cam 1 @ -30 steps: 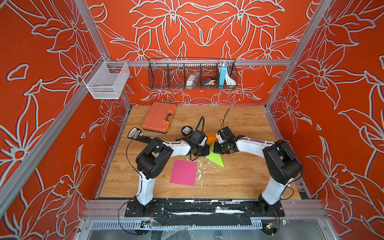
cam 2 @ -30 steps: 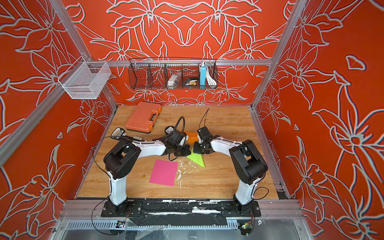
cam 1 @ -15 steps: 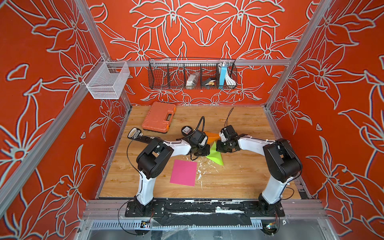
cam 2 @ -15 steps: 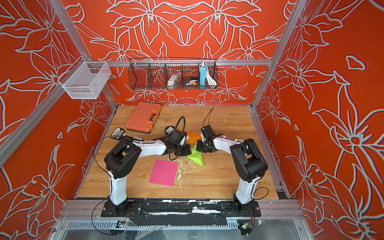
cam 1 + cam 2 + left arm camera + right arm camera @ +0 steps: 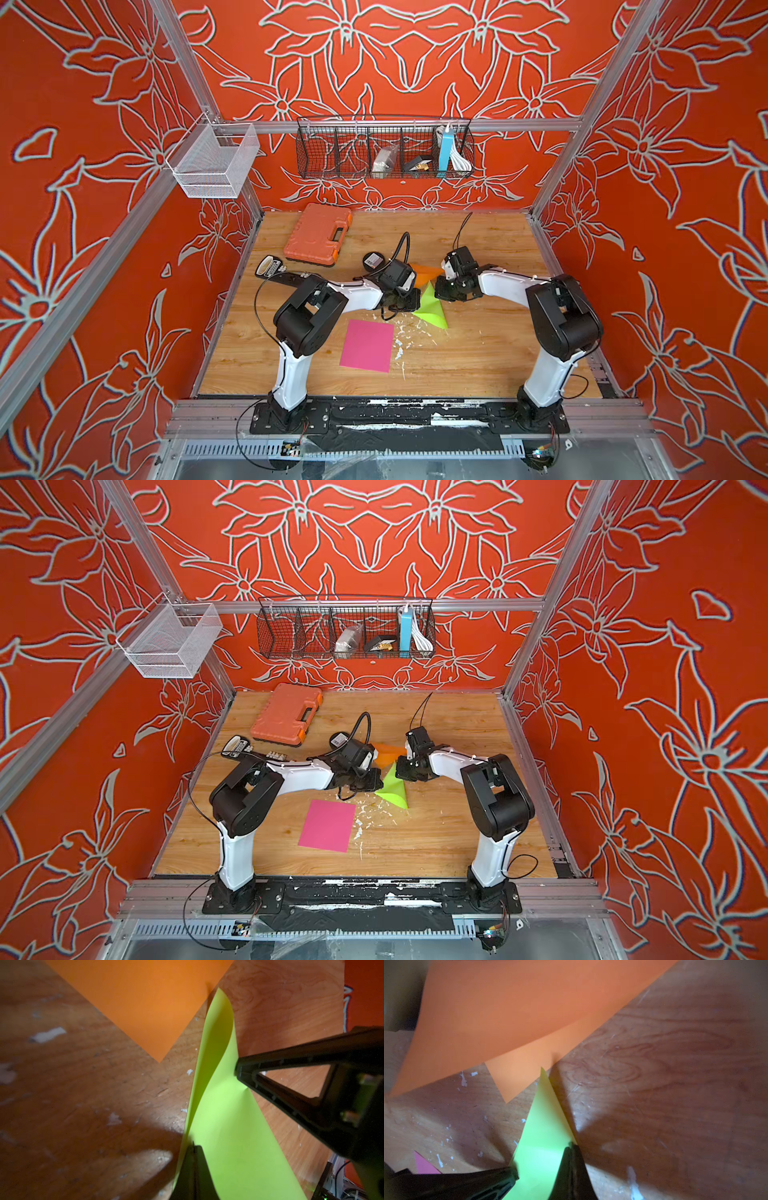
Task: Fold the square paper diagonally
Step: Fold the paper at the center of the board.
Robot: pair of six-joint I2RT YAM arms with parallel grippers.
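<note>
Just beside the orange paper (image 5: 424, 272), the green square paper (image 5: 430, 307) arches up off the table (image 5: 478, 353), opposite sides pinched by the closed left fingers (image 5: 199, 1178) and the closed right fingers (image 5: 571, 1172).

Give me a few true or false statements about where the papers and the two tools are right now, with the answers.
1. The left tool and the right tool are both shut on the green paper. True.
2. The green paper lies flat on the table. False: it is raised and curved between the tools.
3. The pink paper lies flat, touched by neither tool. True.
4. The orange case stands open. False: it is shut, at the back of the table.
5. The orange paper lies on top of the pink paper. False: it lies apart from it, farther back, beyond the tools.
</note>
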